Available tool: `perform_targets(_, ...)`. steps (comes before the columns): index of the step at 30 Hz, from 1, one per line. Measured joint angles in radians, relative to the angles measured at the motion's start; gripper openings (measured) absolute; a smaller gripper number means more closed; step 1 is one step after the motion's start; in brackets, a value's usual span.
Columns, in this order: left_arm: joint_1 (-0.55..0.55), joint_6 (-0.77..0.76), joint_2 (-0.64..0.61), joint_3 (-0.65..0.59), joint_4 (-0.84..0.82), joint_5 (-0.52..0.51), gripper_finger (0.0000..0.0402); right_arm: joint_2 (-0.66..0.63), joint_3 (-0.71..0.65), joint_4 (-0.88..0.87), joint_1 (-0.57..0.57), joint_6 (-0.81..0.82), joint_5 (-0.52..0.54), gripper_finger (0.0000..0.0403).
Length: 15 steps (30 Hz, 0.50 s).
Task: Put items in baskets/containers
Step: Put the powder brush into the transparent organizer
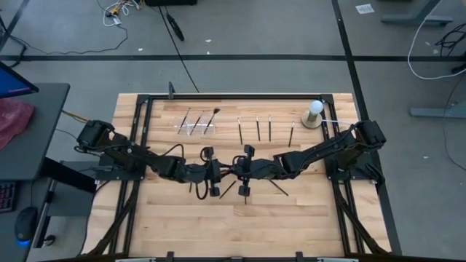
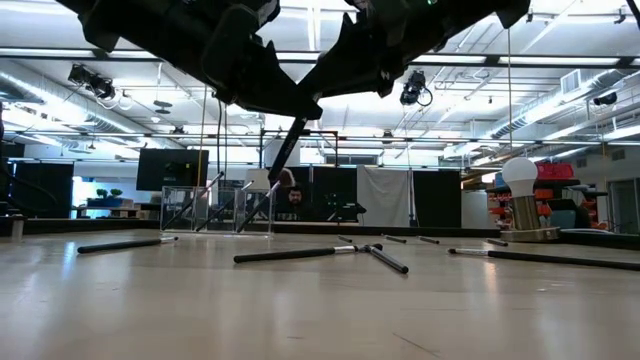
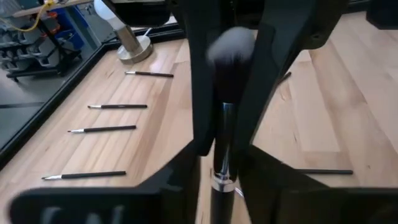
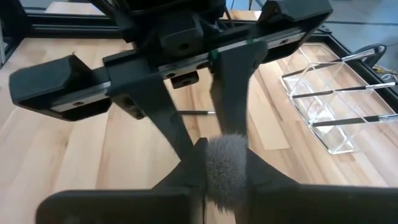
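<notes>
Both grippers meet nose to nose above the middle of the table. My left gripper (image 1: 218, 172) (image 3: 221, 163) is shut on a makeup brush (image 3: 222, 124) with a dark handle, silver ferrule and fluffy grey head (image 4: 225, 167). My right gripper (image 1: 237, 171) (image 4: 224, 154) is shut, and its fingers stand on either side of that head. The clear holder (image 1: 193, 127) (image 4: 323, 118) stands near the far edge with three brushes leaning in it. Several thin brushes (image 1: 257, 129) (image 3: 112, 106) lie in a row on the wood to its right. My left gripper pinches the brush by its handle just behind the ferrule (image 3: 219, 182), between the two fingers. The brush runs along the fingers, lifted clear of the table, its head pointing at the right gripper. Whether my right gripper's fingers (image 3: 202, 74) touch the bristles, I cannot tell.
More brushes (image 1: 277, 188) (image 2: 290, 254) lie loose on the wood under and beside the grippers. A white ball on a round base (image 1: 314, 113) (image 3: 127, 43) stands at the far right corner. A black frame (image 1: 138, 145) borders the table. A person sits in the room beyond.
</notes>
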Motion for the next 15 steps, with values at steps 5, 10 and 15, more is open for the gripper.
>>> perform_targets(5, 0.000, 0.003, 0.000, 0.000, -0.001, 0.010, 0.0046, 0.000, 0.000, 0.000, 0.000, -0.003, -0.001, 0.0042)
perform_targets(10, 0.003, -0.051, -0.001, -0.013, -0.026, 0.002, 0.0046, -0.036, 0.000, -0.044, 0.006, -0.014, 0.007, 0.0087)
perform_targets(15, 0.032, -0.157, 0.000, -0.098, -0.022, 0.002, 0.0046, -0.119, -0.012, -0.142, 0.042, -0.006, 0.100, 0.0134)
